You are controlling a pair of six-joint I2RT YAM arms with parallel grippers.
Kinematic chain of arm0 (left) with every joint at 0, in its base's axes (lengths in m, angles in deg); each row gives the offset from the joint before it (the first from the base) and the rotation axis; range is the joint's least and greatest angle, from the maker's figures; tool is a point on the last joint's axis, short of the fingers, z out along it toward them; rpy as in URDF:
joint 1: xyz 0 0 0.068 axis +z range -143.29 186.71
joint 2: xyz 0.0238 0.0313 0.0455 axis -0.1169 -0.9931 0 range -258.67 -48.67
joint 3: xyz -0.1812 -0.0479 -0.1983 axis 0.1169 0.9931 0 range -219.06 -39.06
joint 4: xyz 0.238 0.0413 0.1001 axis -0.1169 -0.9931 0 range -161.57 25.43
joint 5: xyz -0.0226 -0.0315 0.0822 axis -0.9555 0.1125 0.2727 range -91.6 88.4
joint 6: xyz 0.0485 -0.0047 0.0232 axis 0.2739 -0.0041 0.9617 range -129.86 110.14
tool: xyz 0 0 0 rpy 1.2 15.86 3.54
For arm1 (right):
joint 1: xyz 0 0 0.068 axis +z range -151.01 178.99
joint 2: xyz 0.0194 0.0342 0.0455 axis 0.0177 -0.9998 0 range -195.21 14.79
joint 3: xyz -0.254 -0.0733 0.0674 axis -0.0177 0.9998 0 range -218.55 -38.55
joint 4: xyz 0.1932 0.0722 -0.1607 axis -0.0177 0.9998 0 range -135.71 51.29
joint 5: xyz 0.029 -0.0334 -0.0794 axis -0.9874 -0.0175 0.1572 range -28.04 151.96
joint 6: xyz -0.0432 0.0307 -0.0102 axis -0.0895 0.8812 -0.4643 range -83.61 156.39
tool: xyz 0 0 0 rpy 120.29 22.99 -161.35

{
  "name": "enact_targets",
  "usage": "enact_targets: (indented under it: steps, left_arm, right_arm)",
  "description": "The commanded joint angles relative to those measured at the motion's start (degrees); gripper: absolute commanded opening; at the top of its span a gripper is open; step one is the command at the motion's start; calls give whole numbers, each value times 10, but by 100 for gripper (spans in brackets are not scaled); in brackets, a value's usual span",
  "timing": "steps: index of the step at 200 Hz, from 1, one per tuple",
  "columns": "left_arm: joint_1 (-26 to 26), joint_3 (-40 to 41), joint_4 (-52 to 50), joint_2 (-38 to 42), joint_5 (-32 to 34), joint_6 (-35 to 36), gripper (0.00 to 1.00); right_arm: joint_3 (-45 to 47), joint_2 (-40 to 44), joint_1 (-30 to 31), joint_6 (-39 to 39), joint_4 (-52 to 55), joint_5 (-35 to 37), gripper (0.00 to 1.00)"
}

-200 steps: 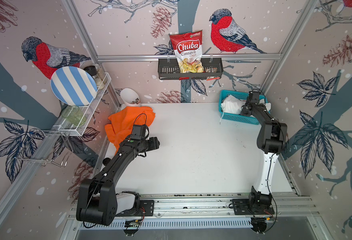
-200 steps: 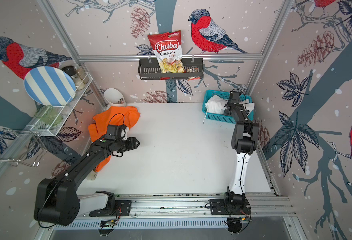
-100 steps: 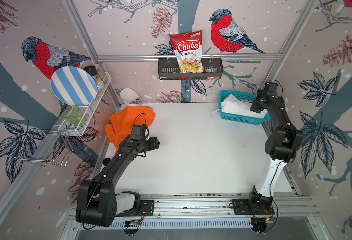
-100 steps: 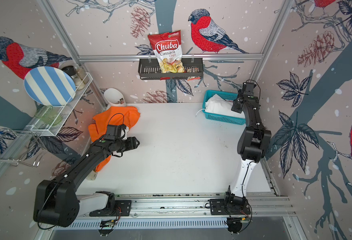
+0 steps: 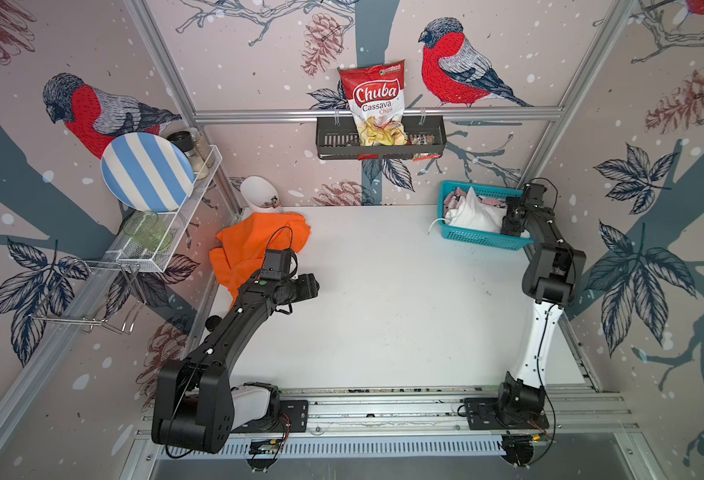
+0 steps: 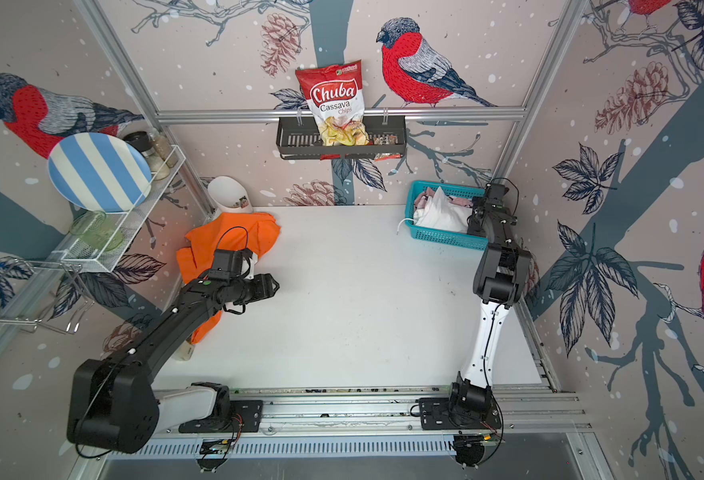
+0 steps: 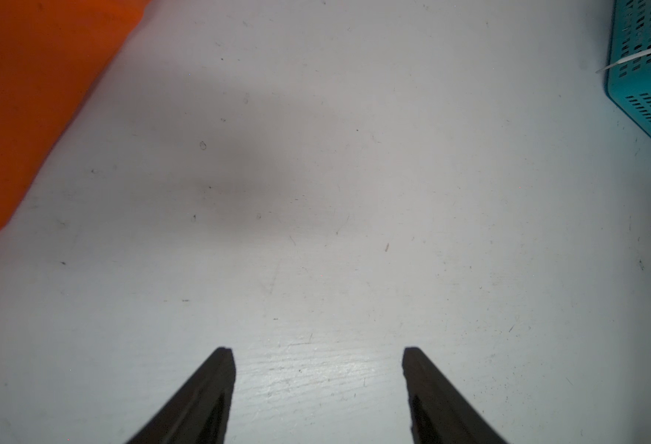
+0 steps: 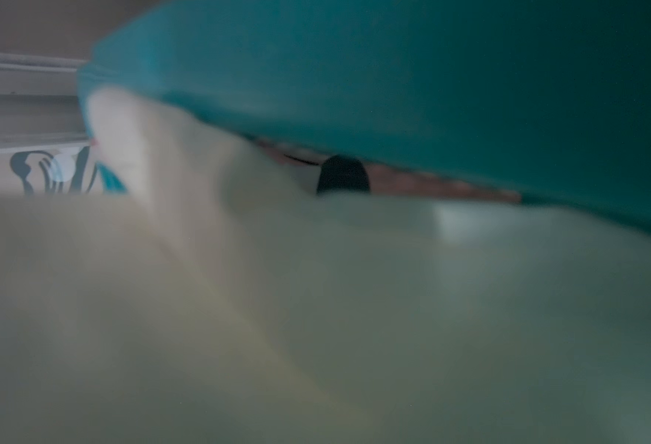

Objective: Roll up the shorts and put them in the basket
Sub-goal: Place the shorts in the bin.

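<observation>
Hovering over scuffed white table [image 7: 354,192], left fingers [image 7: 208,392] spread; right fingers [image 8: 342,177] spread inside basket [image 5: 479,240].

Matt cloth shorts [image 5: 242,245], plastic basket [image 5: 479,241]

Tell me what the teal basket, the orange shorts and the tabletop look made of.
Teal basket: moulded plastic, likely; slotted walls, even colour, slight sheen.
Orange shorts: thin cloth, matte; soft folds and creases.
Tabletop: hard board painted white, probably; scuffs and streaks show in the left wrist view.
</observation>
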Motion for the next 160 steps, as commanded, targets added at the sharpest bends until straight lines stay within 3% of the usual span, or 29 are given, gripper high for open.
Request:
enact_targets:
  steps: [1,39,80,127,160]
  left_arm:
    - [1,-1,5,-1,3,9,72]
    - [1,-1,7,-1,1,10,72]
    - [2,-4,8,-4,0,9,72]
    - [2,-7,11,-5,22,-6,72]
    - [3,-45,-8,-20,97,-20,73]
  right_arm:
    - [-23,-9,4,-27,45,-27,100]
    - [-60,55,17,-81,54,5,100]
    - [-40,79,70,-92,19,-44,100]
    - [-42,10,127,-41,-22,-60,100]
    - [-52,-53,135,-18,-48,-64,100]
